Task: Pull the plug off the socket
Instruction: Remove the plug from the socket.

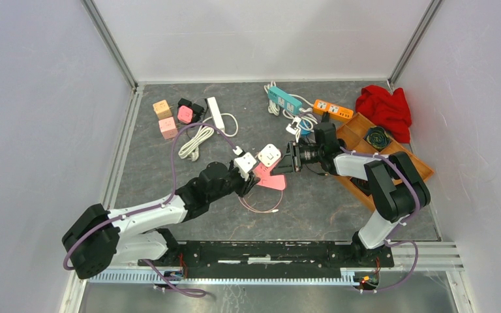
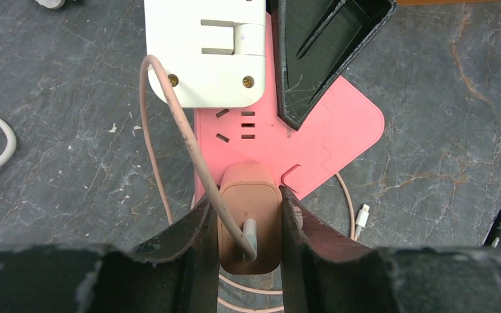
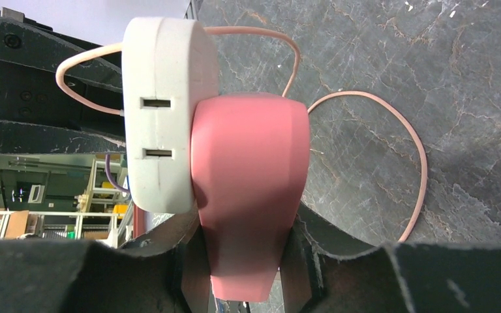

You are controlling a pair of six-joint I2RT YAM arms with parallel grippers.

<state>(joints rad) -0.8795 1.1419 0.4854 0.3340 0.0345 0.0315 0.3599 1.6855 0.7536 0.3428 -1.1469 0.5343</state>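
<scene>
Centre of the top view: my left gripper (image 2: 248,199) pinches the dusty-pink plastic charger plug (image 2: 248,225), right gripper (image 3: 244,251) clamps the pink plastic socket strip (image 3: 248,169). Plug's not out yet, so the actual pull is left.

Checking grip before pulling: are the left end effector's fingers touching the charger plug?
Touching. The left wrist view shows both fingers pressed against the charger plug, one on each side.

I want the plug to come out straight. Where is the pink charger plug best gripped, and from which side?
Grip the pink charger plug on its two flat long sides, coming from its cable end, facing the pink socket. The sides are parallel; the left hand straddles it so.
</scene>
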